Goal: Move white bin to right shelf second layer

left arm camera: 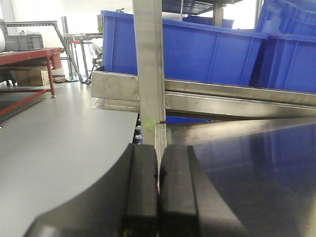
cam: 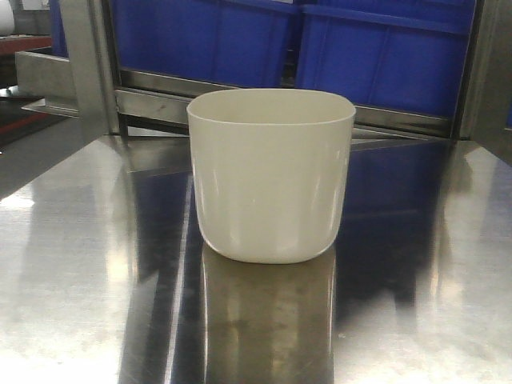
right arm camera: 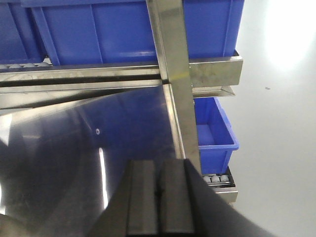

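Both left gripper [left arm camera: 158, 195] and right gripper [right arm camera: 159, 200] are resting clenched; the bin [cam: 270, 172], centre frame, is needing them opened wide.

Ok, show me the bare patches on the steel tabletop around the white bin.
Bare steel tabletop lies left, right and in front of the white bin. Behind the bin it is crowded: the shelf's front bar runs close, with blue crates packed above it.
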